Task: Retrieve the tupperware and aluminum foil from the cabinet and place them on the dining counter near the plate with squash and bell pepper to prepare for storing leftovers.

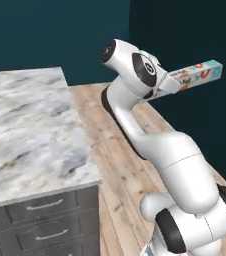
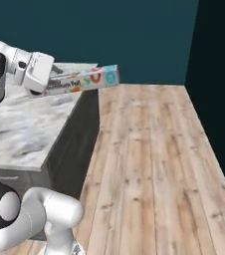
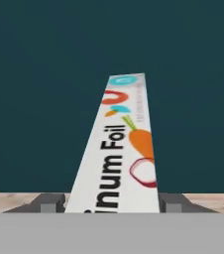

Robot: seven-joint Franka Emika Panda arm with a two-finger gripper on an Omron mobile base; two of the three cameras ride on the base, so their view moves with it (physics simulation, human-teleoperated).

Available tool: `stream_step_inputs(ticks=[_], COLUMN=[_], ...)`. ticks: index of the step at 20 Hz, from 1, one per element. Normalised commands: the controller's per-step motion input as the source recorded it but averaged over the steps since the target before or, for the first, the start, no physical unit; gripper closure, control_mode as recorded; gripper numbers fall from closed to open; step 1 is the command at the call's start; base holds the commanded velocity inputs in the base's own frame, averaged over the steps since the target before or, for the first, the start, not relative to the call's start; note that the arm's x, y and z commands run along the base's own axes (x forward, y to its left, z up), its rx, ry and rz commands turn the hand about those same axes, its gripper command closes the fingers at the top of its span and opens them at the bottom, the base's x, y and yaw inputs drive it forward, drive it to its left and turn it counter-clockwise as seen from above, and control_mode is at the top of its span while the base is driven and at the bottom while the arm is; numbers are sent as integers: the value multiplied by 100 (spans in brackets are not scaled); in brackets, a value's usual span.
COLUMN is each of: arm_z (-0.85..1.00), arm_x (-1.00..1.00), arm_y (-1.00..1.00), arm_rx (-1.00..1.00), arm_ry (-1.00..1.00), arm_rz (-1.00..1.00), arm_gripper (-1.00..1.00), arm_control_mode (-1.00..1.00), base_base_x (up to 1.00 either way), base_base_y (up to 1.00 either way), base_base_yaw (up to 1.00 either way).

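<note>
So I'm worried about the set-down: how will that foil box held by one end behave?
The aluminum foil is a long slim carton that juts straight out from the gripper without sagging, so it is probably stiff and light. Gripped at one end, it may pivot or swing. Its flat sides suggest it won't roll on the dining counter.

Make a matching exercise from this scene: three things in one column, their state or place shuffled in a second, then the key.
Things:
1. aluminum foil
2. dining counter
3. end effector

States or places:
A. marble top with drawers under its edge
B. clamped around one end of a carton
C. held in the air, jutting out level from the hand

Pairs: 1-C, 2-A, 3-B
</note>
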Motion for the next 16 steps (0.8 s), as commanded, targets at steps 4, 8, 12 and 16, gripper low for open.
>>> stream_step_inputs(ticks=[4, 8, 12, 16], arm_z=[0, 0, 0, 0], arm_x=[0, 0, 0, 0], arm_y=[0, 0, 0, 0], arm_rx=[0, 0, 0, 0], arm_ry=[0, 0, 0, 0], arm_rz=[0, 0, 0, 0], arm_gripper=[100, 100, 100, 100], arm_control_mode=[100, 100, 100, 100], base_base_x=[11, 1, 10, 0], base_base_y=[0, 0, -24, -92], base_base_yaw=[94, 97, 88, 55])
